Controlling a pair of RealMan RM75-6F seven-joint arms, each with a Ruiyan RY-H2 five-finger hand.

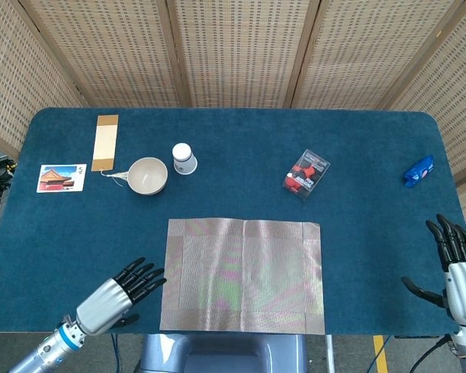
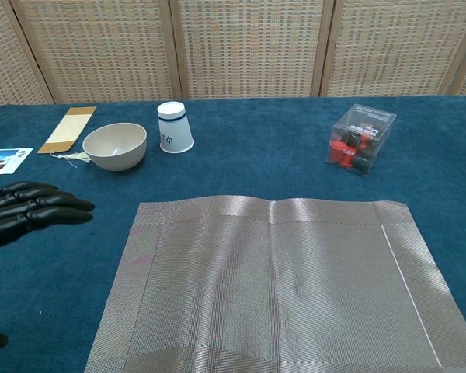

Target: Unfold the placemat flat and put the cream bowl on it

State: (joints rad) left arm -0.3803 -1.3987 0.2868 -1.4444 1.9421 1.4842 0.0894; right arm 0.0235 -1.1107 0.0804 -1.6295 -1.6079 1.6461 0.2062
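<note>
The grey woven placemat lies spread flat on the blue table near its front edge. Behind it to the left, the cream bowl stands upright on the cloth. My left hand hovers left of the mat with its fingers stretched out and apart, holding nothing and clear of the mat's edge. At the table's front right corner my right hand is open too, fingers up, well away from the mat.
A white paper cup stands upside down right of the bowl. A tan card and a postcard lie at the far left. A clear box of red and black pieces sits back right, a blue object near the right edge.
</note>
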